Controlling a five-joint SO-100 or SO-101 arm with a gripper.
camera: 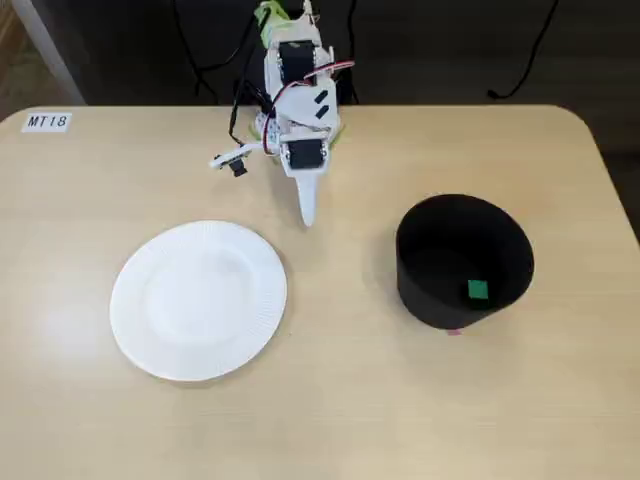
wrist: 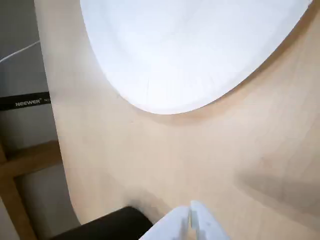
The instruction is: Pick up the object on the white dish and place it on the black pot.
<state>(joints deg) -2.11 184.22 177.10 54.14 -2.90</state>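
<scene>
Gripper point(wrist: 190, 212) jaws closed, seemingly empty; green cube point(camera: 478, 290) inside black pot point(camera: 420, 290); white dish point(camera: 150, 340) bare.

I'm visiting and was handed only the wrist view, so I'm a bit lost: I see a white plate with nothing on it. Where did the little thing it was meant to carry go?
Observer: In the fixed view the tiny green cube lies inside the black pot, on its floor.
Operator: Is that the dark shape at my bottom edge?
Observer: I can't tell from your view. In the fixed view the pot stands right of the white plate, apart from it.
Operator: And the gripper, is it holding anything?
Observer: No. The gripper is shut and empty, pointing down at the bare table between plate and pot, near the arm's base.
</scene>
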